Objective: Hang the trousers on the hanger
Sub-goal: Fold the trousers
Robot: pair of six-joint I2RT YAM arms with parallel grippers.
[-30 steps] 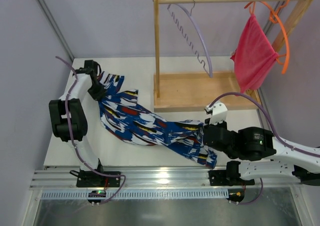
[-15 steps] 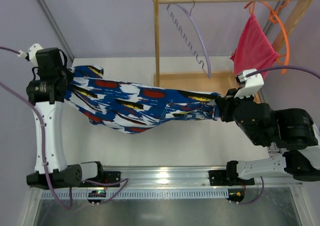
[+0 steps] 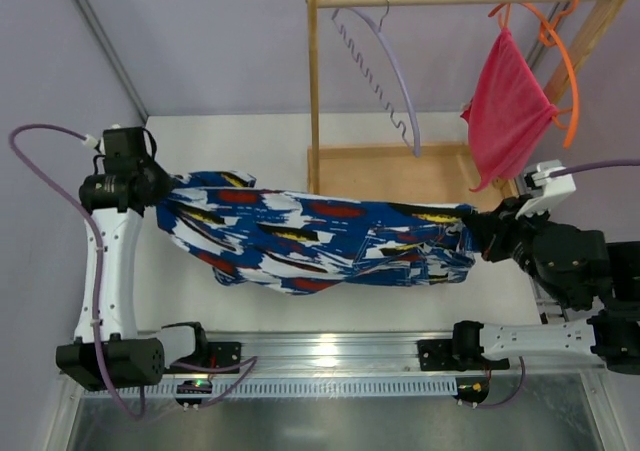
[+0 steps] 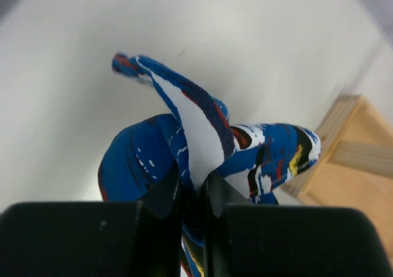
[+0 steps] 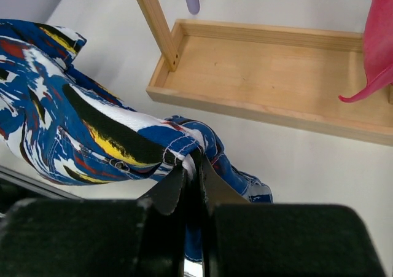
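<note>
while the left gripper (image 3: 152, 185) and right gripper (image 3: 482, 234) each clamp an end of the trousers (image 3: 320, 233), stretched clear of the hanger (image 3: 390, 66), a thin pinch can slip or cloth snag the rack (image 3: 313, 91)

Robot lab test cell, not a home. Bare lavender-grey walls (image 3: 220, 51) box in a white table (image 3: 250, 136). The left arm (image 3: 105, 261) and right arm (image 3: 560, 256) are bolted to an aluminium rail (image 3: 330, 351). Purple cable (image 3: 50, 127) loops loose. A small wooden rack (image 3: 313, 91) carrying the hanger (image 3: 417, 126) stands on the tabletop.
</note>
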